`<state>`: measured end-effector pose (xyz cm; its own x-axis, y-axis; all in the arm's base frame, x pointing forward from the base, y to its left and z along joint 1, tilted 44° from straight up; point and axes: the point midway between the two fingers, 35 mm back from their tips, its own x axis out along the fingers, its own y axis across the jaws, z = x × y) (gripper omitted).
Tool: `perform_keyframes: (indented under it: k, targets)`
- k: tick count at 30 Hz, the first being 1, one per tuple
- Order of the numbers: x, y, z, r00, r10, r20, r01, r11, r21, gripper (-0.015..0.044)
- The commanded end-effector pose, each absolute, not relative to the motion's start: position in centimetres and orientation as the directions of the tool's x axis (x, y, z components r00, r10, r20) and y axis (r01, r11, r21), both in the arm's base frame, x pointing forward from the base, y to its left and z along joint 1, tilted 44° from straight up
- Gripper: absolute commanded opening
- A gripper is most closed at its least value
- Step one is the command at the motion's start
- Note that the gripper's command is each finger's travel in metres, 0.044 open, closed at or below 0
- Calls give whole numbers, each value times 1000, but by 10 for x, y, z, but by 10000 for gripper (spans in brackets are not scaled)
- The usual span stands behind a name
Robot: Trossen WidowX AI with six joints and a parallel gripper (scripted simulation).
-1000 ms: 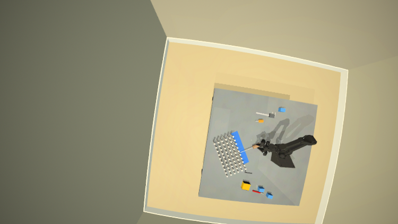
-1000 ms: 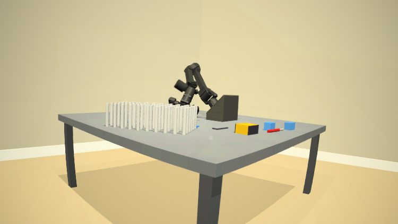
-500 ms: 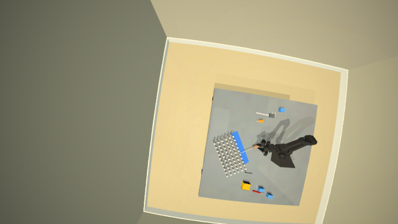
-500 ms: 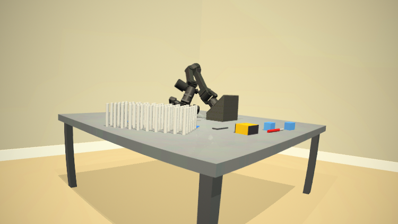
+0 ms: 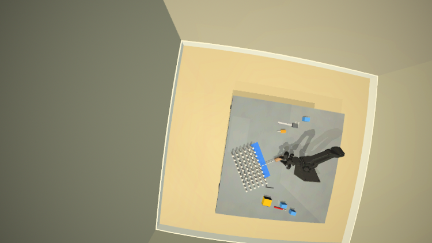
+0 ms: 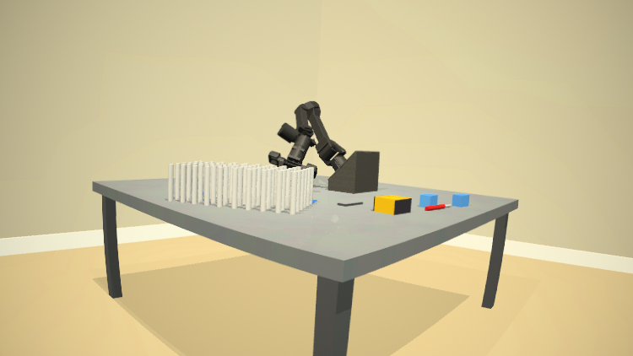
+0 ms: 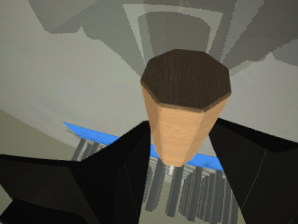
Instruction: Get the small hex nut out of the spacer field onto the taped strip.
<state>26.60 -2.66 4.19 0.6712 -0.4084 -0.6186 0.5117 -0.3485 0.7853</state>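
Observation:
My gripper (image 5: 281,158) (image 7: 178,125) is shut on the wooden handle of a tool (image 5: 277,159) (image 7: 184,120). The tool's thin metal shaft (image 5: 268,162) points away from the hand across the blue taped strip (image 5: 260,152) (image 6: 315,202) (image 7: 90,133). In the top view its tip is at the near edge of the spacer field; whether it touches a spacer I cannot tell. The white metal spacers (image 5: 246,190) (image 6: 234,188) (image 7: 156,187) stand upright in close rows. The hex nut cannot be made out in any view.
A black angled key (image 5: 269,187) (image 6: 349,203) lies near the field's corner. A yellow-black block (image 5: 266,201) (image 6: 384,204), two blue cubes (image 5: 283,205) (image 5: 292,212) and a red-handled tool (image 5: 278,207) (image 6: 435,207) are beyond. Opposite are an orange-handled tool (image 5: 283,131), a grey tool (image 5: 295,125) and another blue cube (image 5: 306,118).

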Motion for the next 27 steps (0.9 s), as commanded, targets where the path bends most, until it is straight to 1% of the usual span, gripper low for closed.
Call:
perform_keyframes:
  k: [1, 10, 27]
  targets:
    - [269, -23, 48, 681, -405, -610, 499, -354, 791, 0]
    - [265, -23, 52, 681, -405, -610, 498, -354, 791, 0]
    - [231, -33, 64, 679, -401, -615, 507, -350, 788, 0]
